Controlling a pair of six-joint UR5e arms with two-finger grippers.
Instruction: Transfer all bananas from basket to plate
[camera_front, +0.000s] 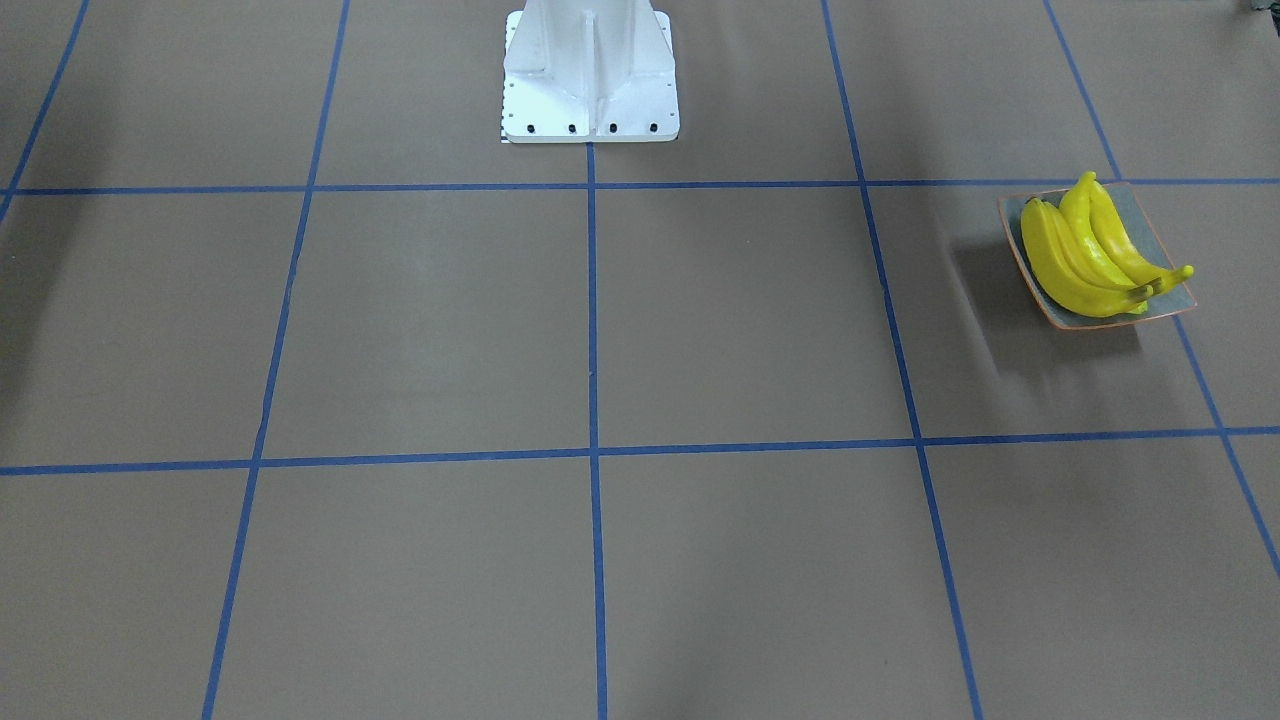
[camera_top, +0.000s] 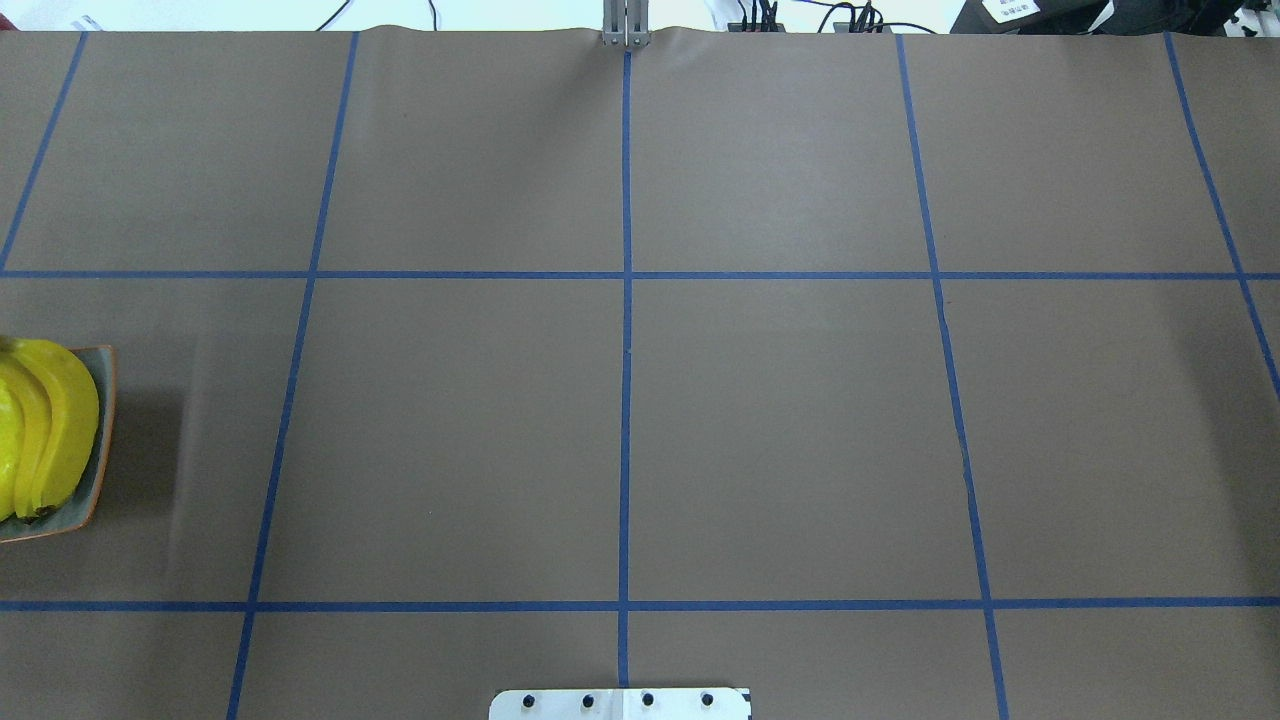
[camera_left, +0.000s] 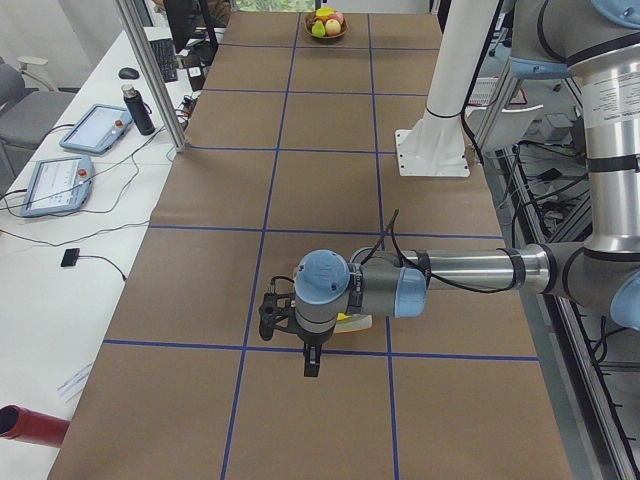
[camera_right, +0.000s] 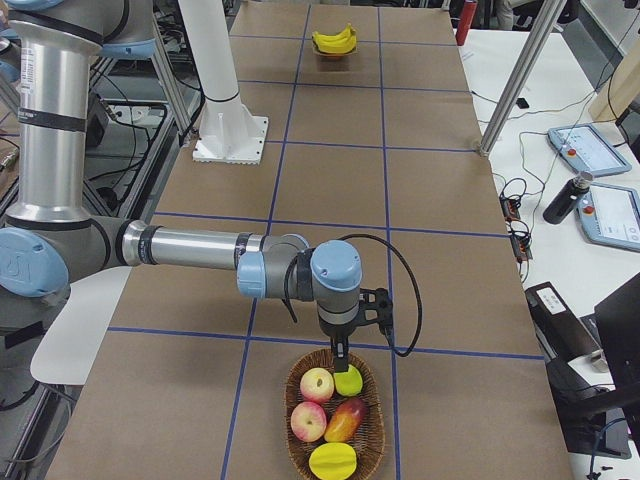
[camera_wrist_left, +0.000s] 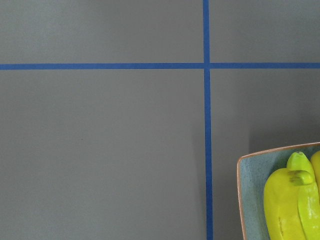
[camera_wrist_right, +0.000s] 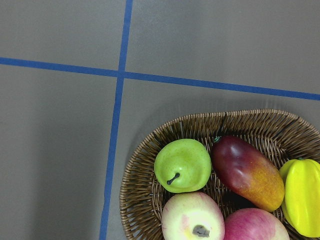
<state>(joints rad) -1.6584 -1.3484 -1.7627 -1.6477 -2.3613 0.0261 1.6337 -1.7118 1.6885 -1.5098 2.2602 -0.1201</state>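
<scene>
Three yellow bananas (camera_front: 1085, 255) lie together on the square grey-green plate (camera_front: 1145, 225), at the table's end on my left. They also show in the overhead view as bananas (camera_top: 45, 430) on the plate (camera_top: 95, 480), and in the left wrist view as bananas (camera_wrist_left: 292, 205). My left gripper (camera_left: 310, 366) points down just beside the plate; I cannot tell if it is open or shut. The wicker basket (camera_right: 300, 440) sits at the other end, and my right gripper (camera_right: 341, 352) hangs over its near rim, state unclear. The basket (camera_wrist_right: 145, 170) holds a green pear, two reddish apples, a mango and a yellow star fruit.
The white pedestal base (camera_front: 590, 70) stands at mid-table on the robot's side. Along the operators' side runs a bench with tablets (camera_left: 95, 128), a dark bottle (camera_left: 140, 108) and metal posts (camera_left: 150, 70). A red cylinder (camera_left: 30, 425) lies near the left end's corner.
</scene>
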